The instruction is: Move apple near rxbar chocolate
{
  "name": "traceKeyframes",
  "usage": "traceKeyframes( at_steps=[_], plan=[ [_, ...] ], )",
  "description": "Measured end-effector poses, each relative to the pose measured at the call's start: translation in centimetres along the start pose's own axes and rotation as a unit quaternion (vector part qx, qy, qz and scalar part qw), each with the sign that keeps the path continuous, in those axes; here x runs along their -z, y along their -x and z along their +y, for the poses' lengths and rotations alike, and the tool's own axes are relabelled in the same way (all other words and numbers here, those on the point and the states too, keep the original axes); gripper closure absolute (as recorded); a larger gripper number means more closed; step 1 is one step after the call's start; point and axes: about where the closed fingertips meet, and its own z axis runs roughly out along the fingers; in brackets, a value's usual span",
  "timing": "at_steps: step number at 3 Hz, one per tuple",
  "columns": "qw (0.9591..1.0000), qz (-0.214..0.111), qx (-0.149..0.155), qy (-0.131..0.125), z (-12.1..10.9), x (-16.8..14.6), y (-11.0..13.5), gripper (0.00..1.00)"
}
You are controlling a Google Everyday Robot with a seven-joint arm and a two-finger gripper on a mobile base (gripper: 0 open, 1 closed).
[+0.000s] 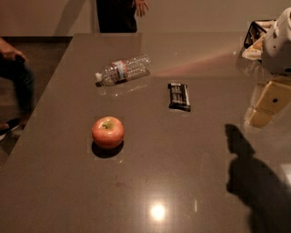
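A red-orange apple [107,132] with a yellowish patch sits on the grey-brown table [150,182], left of centre. The rxbar chocolate [179,97], a flat black wrapper with pale stripes, lies up and to the right of the apple, well apart from it. My gripper [266,107] hangs at the far right edge, above the table, with pale yellow finger parts below a white arm housing. It is far to the right of both the apple and the bar and holds nothing that I can see.
A clear plastic bottle [122,70] with a red-white label lies on its side behind the apple. A box of items [254,36] sits at the back right. People stand at the far edge [116,13] and the left [13,73]. My arm's shadow [254,177] falls front right.
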Motion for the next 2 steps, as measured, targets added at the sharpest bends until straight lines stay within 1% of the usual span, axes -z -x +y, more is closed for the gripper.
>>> traceKeyframes(
  at_steps=[1,2],
  plan=[
    [1.0000,-0.003,-0.004,-0.001,-0.2,0.0,0.6,0.00],
    [0.9988,-0.039,0.005,0.029,0.1,-1.8,4.4,0.00]
  ],
)
